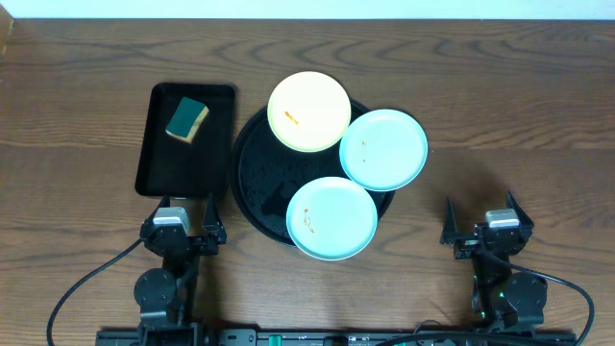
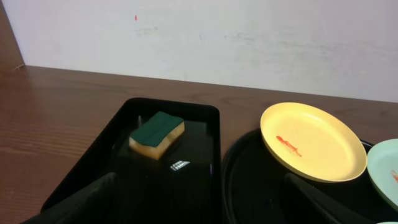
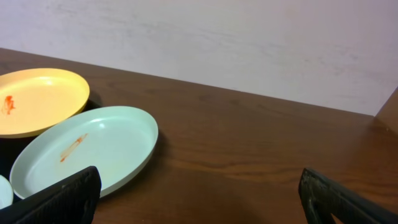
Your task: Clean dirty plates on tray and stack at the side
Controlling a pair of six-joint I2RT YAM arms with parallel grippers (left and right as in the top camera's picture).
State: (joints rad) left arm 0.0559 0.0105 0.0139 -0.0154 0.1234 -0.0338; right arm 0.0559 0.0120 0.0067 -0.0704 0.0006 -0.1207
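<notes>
Three plates rest on the round black tray (image 1: 259, 178), each overhanging its rim. The pale yellow plate (image 1: 308, 111) at the back has an orange smear; it also shows in the left wrist view (image 2: 314, 142) and the right wrist view (image 3: 37, 101). A mint-blue plate (image 1: 383, 149) sits at the right, smeared, also in the right wrist view (image 3: 90, 149). A second mint-blue plate (image 1: 332, 218) lies at the front with an orange smear. My left gripper (image 1: 183, 223) is open and empty near the table's front edge. My right gripper (image 1: 487, 225) is open and empty at the front right.
A rectangular black tray (image 1: 154, 144) left of the round tray holds a green-and-yellow sponge (image 1: 187, 118), also seen in the left wrist view (image 2: 157, 134). Brown wood tabletop (image 1: 519, 125) lies right of the plates. A pale wall stands behind the table.
</notes>
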